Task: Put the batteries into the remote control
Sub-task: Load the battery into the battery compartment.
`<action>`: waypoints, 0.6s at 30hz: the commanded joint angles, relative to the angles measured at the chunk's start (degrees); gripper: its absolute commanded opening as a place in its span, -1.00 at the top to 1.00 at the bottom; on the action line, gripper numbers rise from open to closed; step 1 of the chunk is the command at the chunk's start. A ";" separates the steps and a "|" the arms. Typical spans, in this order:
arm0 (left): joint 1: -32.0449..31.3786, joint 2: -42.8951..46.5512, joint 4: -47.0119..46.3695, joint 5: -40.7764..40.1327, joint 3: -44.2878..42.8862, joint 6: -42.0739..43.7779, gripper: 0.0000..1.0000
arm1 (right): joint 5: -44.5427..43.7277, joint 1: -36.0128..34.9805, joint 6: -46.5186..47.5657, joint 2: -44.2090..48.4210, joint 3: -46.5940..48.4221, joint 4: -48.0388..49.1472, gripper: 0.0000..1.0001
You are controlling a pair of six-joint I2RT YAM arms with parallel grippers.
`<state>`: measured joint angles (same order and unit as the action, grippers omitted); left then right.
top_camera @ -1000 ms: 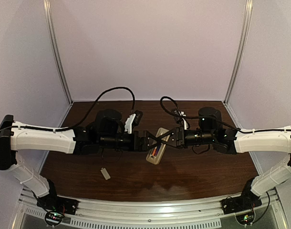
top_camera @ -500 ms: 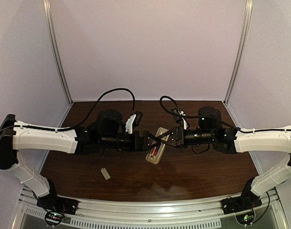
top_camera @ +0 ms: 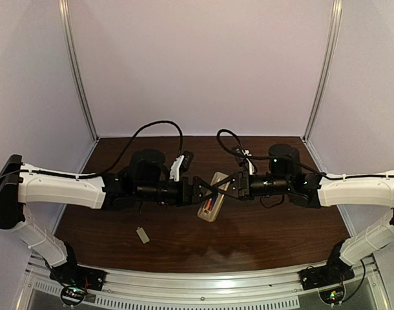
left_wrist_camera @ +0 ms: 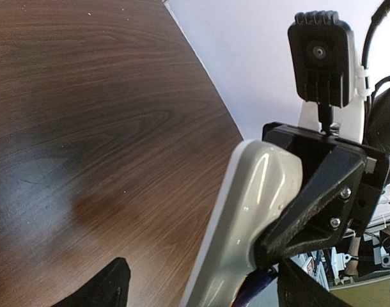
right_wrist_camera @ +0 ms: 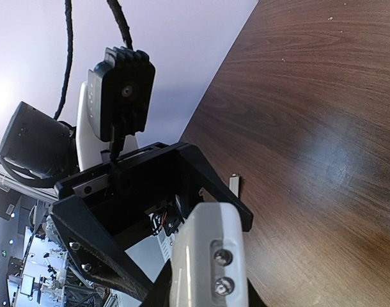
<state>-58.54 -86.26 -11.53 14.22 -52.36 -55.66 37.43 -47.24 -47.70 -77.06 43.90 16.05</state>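
Both arms reach in level from either side, wrists meeting over the middle of the table (top_camera: 274, 232). The right gripper (top_camera: 223, 187) clamps one end of the remote control (left_wrist_camera: 246, 198). The left gripper (top_camera: 202, 190) is spread wide, straddling the remote. The batteries (top_camera: 208, 205) sit in its bay. A grey cover (top_camera: 143, 235) lies in front of the left gripper, to its left, and the walls are well apart from both.

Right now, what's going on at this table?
The right pincer is shut on the remote and holds it mid-table with its back facing up. Batteries appear to sit in the bay. The left pincer is open, with its fingers on either side of the remote's near end. A small grey cover lies apart on the table, not yet fitted.
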 commanded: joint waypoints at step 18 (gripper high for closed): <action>0.47 -3.90 -2.61 2.66 3.51 -4.25 -0.46 | 0.91 0.17 1.36 4.84 3.07 5.17 1.00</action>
<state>-58.54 -88.47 -17.17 17.39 -50.87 -59.35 37.15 -47.16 -46.57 -76.07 43.90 15.49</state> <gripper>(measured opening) 0.739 0.226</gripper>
